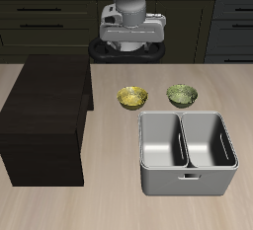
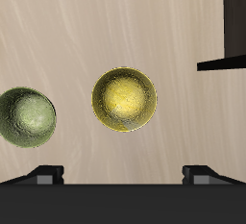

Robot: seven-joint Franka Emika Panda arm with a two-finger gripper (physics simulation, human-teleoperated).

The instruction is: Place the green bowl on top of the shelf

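The green bowl (image 1: 182, 95) is dull olive with a pale rim and sits on the table behind the grey bin. In the wrist view the green bowl (image 2: 26, 117) lies off to one side. The shelf (image 1: 47, 115) is a large, nearly black box with a flat top; one corner of it (image 2: 231, 21) shows in the wrist view. My gripper (image 1: 131, 48) hangs high at the table's back, well above both bowls. In the wrist view the gripper (image 2: 123, 174) is open and empty, with its two fingertips (image 2: 43, 175) far apart.
A yellow-gold bowl (image 1: 132, 98) sits between the shelf and the green bowl, almost straight under the wrist camera (image 2: 124, 99). A grey two-compartment bin (image 1: 188, 151) stands nearer the table's front edge.
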